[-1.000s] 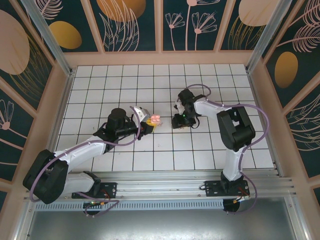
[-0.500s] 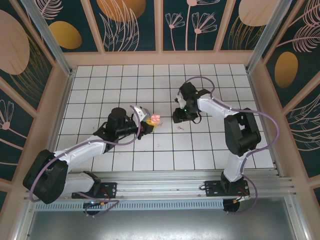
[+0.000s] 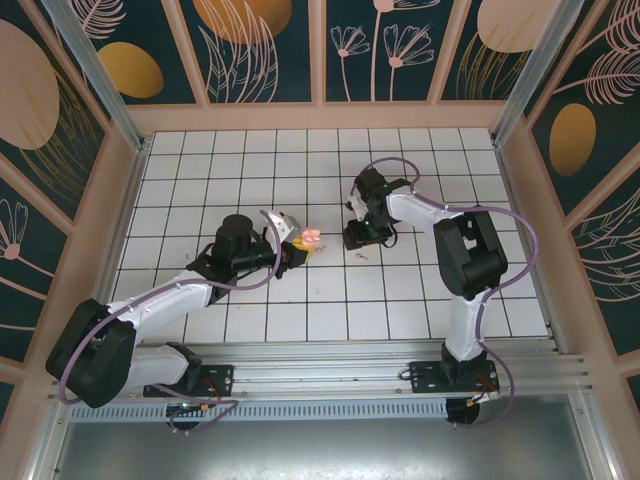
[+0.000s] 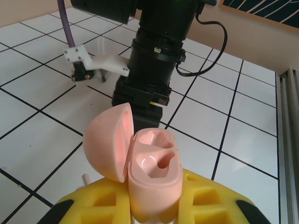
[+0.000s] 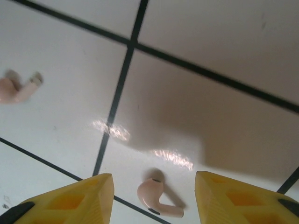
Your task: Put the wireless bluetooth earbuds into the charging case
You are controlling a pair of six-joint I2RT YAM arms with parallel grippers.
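The charging case (image 4: 154, 179) is pale pink, its lid (image 4: 108, 142) swung open to the left and both wells bare. My left gripper (image 4: 153, 207) is shut on the case's lower body with its yellow pads (image 4: 212, 200). From above, the case (image 3: 311, 237) sits at the left gripper (image 3: 298, 248) tip. My right gripper (image 5: 154, 181) hangs open just over the tiles, fingers (image 5: 74, 200) wide apart. One earbud (image 5: 155, 198) lies on the floor between them, untouched. A second earbud (image 5: 14, 89) lies farther left. From above, the right gripper (image 3: 357, 238) is right of the case, an earbud (image 3: 362, 257) just below it.
The right arm's black wrist (image 4: 154, 51) stands close behind the open case. White tiled floor (image 3: 250, 160) with dark grout lines stretches all round, ringed by a beige wall (image 3: 320, 115). Both arm bases sit on the rail (image 3: 320, 375) at the near edge.
The right gripper has shifted slightly across the tiles, uncovering an earbud on the floor just below it, and its elbow has swung. The left arm and case have not moved.
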